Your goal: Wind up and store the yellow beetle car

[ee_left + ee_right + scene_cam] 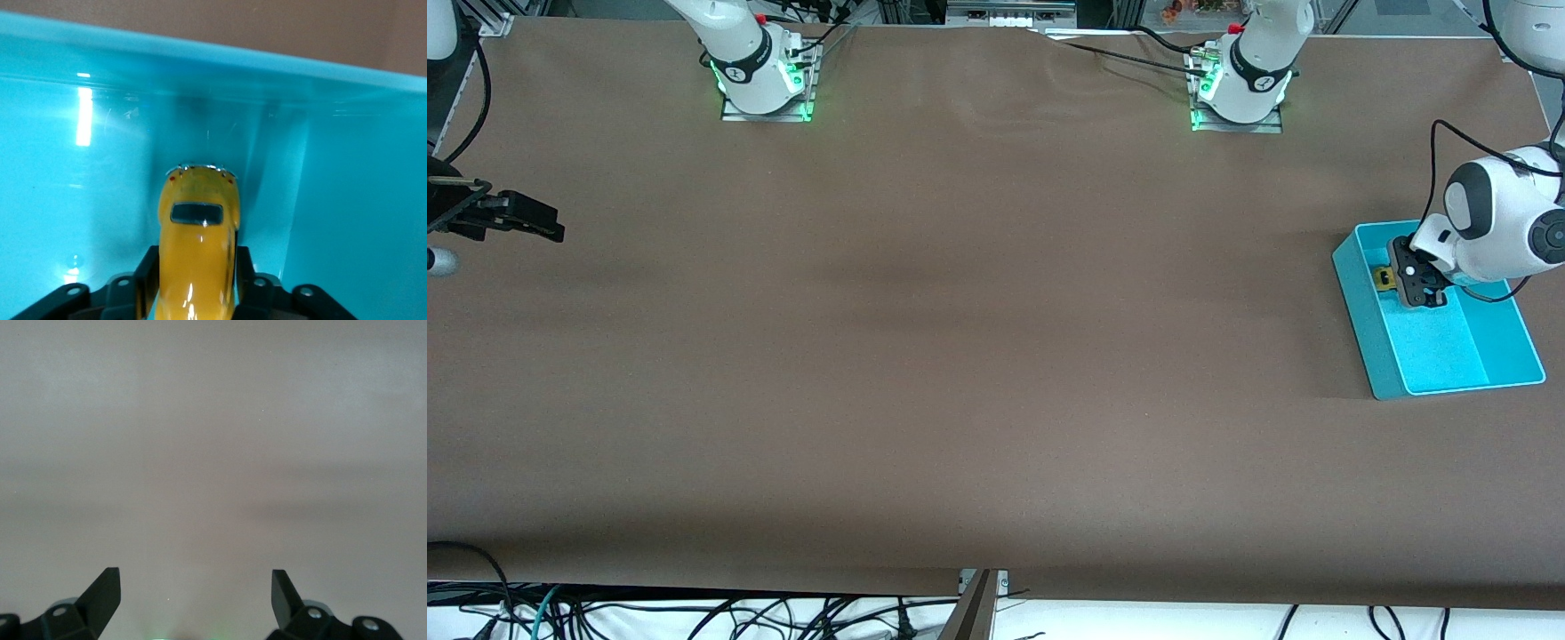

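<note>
Yellow beetle car (pixel 1384 279) is down in the cyan bin (pixel 1494 342) with the left gripper (pixel 1405 276) in the front view, while the right gripper (pixel 538 222) is waiting over the table's right-arm end. In the left wrist view the car (pixel 198 253) is sitting between the fingers (pixel 148 273); whether it is being gripped cannot be told. In the right wrist view the right gripper (pixel 195 593) is being held apart. The storing step is judged in hand; releasing and lifting clear is called for.

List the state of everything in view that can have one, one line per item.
yellow beetle car: upright inside the bin, between the left gripper's fingers.
cyan bin: open-topped, on the table at the left arm's end, holding only the car.
left gripper: lowered into the bin, fingers close on either side of the car; grip or release unclear.
right gripper: open, holding nothing, waiting over bare table at the right arm's end.
</note>
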